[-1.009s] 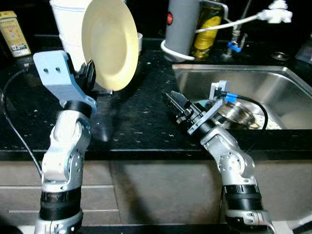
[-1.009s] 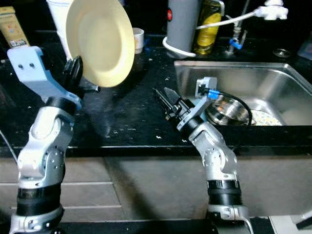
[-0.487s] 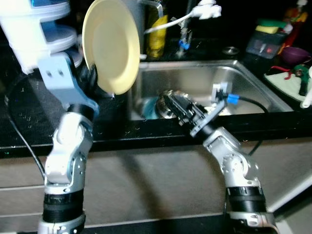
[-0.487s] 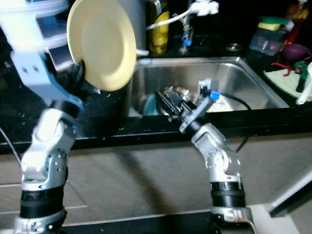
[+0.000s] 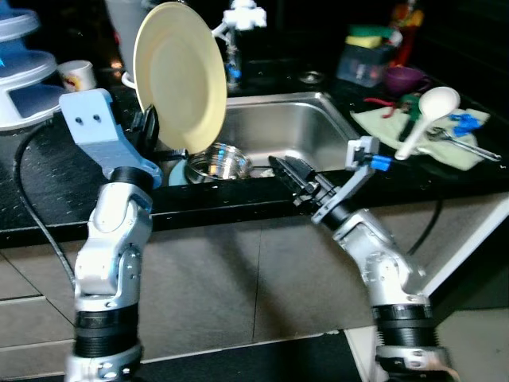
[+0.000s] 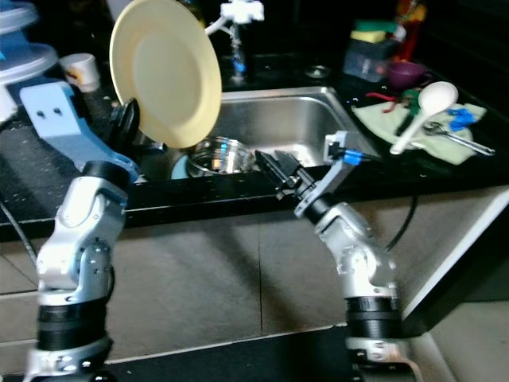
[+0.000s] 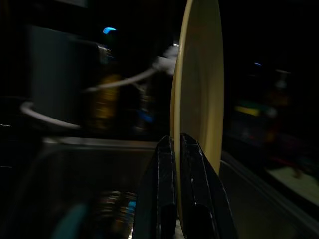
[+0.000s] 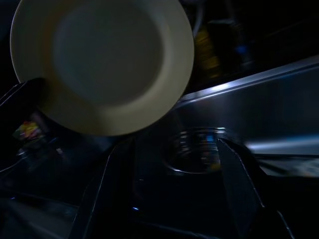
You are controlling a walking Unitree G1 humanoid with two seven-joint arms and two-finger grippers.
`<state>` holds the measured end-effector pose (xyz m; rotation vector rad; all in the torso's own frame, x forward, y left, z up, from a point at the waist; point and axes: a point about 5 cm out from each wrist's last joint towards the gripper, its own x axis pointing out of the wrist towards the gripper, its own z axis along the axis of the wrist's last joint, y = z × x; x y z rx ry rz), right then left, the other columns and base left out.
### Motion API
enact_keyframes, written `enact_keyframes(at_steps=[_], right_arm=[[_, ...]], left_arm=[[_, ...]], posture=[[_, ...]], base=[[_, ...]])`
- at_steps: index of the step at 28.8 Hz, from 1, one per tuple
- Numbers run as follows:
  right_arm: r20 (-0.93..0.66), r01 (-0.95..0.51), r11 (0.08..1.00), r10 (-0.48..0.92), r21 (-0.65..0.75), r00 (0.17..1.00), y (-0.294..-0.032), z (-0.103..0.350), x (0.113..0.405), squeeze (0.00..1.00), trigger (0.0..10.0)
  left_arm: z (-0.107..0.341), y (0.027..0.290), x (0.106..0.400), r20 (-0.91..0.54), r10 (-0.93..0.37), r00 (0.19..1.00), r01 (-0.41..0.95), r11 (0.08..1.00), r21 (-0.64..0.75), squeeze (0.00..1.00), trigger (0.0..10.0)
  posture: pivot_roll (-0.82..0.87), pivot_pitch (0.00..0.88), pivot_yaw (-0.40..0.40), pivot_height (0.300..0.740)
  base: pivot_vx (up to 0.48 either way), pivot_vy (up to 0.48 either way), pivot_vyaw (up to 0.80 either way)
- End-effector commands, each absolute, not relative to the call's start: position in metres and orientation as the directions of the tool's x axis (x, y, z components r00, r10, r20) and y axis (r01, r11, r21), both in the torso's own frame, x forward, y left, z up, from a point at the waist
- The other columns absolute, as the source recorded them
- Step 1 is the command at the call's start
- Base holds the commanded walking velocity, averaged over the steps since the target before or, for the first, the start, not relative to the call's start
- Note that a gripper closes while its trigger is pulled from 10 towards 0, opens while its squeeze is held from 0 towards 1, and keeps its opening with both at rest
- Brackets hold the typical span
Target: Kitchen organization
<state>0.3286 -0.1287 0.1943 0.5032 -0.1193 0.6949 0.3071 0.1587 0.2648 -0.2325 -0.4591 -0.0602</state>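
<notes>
Black counter (image 5: pixel 48 171) surrounds a steel sink (image 5: pixel 302 123) holding a metal bowl (image 5: pixel 219 161). Left gripper (image 5: pixel 148 127) is clamped on the lower rim of a cream plate (image 5: pixel 179 76), held upright above the sink's near-left corner. Right gripper (image 5: pixel 288 173) hovers over the sink's front edge, fingers spread, holding nothing. White ladle (image 5: pixel 425 115) lies on a cloth (image 5: pixel 390 131) to the right.

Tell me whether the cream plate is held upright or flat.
Upright: the cream plate stands on edge, its lower rim pinched by the left claw, above the sink.
</notes>
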Motion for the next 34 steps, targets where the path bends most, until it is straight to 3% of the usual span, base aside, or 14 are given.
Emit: enact_keyframes(at_steps=[1,12,15,19,25,34], right_arm=[[0.272,-0.641,0.652,0.584,0.405,0.765,-0.126,0.196,0.329,0.00,10.0],[0.255,-0.636,0.657,0.587,0.404,0.768,-0.126,0.195,0.329,0.00,10.0],[0.252,-0.637,0.656,0.590,0.405,0.767,-0.125,0.195,0.329,0.00,10.0],[0.249,-0.641,0.657,0.595,0.396,0.764,-0.125,0.195,0.329,0.00,10.0],[0.261,-0.640,0.655,0.588,0.401,0.765,-0.128,0.195,0.327,0.00,10.0],[0.252,-0.643,0.660,0.595,0.388,0.763,-0.127,0.196,0.325,0.00,10.0]], left_arm=[[0.262,0.162,0.308,0.429,0.004,0.903,0.101,0.970,-0.222,0.00,10.0],[0.241,0.169,0.319,0.312,0.004,0.950,0.092,0.952,-0.291,0.00,10.0],[0.226,0.182,0.329,0.231,0.016,0.973,0.045,0.966,-0.254,0.00,10.0],[0.232,0.197,0.334,0.260,0.067,0.963,-0.001,0.970,-0.243,0.00,10.0],[0.250,0.224,0.340,0.329,0.167,0.929,-0.135,0.984,-0.120,0.00,10.0],[0.235,0.237,0.350,0.252,0.211,0.945,-0.214,0.977,-0.014,0.00,10.0]], posture=[[0.02,0.000,-0.041,0.740],[0.02,0.000,-0.039,0.740],[0.01,0.000,-0.038,0.740],[0.01,0.000,-0.037,0.740],[0.00,0.000,-0.037,0.740],[-0.01,0.000,-0.037,0.740]], base=[[0.000,0.000,0.00],[0.000,0.000,0.00],[0.000,0.000,0.00],[0.000,0.000,-0.60],[0.000,0.000,-0.40],[0.000,0.000,0.00]])
